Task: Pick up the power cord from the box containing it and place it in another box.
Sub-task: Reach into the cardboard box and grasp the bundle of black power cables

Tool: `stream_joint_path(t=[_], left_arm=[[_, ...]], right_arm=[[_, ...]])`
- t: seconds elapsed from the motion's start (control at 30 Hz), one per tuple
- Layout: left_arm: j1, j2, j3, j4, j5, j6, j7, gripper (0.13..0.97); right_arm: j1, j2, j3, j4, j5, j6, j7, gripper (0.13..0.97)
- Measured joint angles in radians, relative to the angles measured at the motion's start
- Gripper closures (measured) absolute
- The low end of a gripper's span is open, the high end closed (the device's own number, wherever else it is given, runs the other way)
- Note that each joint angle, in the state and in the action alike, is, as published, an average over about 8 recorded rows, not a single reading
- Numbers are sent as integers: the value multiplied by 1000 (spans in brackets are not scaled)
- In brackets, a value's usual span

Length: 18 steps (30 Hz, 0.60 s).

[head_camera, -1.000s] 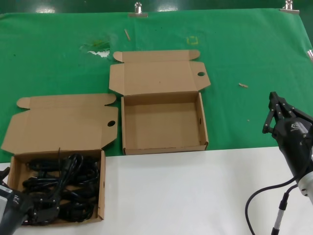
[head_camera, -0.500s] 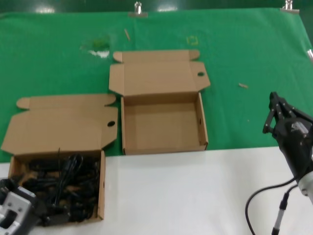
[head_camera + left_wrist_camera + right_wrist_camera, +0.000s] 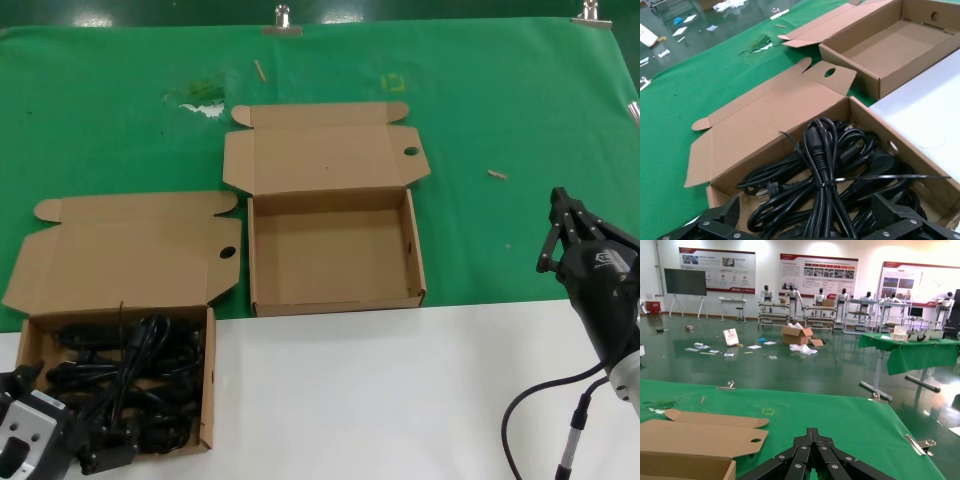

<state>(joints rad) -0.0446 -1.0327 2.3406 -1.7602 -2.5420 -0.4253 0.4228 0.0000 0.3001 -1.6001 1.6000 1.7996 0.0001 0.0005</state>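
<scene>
Cardboard defines both containers: the box containing it [image 3: 207, 370] holds the power cord [image 3: 822, 165] among several tangled cables, while another box [image 3: 415, 250] sits empty just beside it on the bench [image 3: 400, 400]. We judge nothing transferred yet; lifting and placing remain. Our left gripper [image 3: 810, 227] hovers low over the bundle, jaws wide. Our right gripper [image 3: 812, 452] waits well apart, raised, fingers pressed together.

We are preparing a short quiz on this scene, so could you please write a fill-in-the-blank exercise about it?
1. The black power cords lie in the box on the robot's ____ side.
2. The other box holds ____.
3. Both boxes' lids are ____.
4. The right gripper hangs over the ____ cloth.

Missing words: left; nothing; open; green
</scene>
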Motion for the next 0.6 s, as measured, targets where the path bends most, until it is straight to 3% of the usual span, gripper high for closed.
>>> stream_joint_path(t=[0.3,0.6], left_arm=[[-42,6,44,11,-62,-26,53,205],[-64,11,65,25,-96,-31,76,338]], right_arm=[[0,0,0,0,0,0,0,957],[0,0,0,0,0,0,0,957]])
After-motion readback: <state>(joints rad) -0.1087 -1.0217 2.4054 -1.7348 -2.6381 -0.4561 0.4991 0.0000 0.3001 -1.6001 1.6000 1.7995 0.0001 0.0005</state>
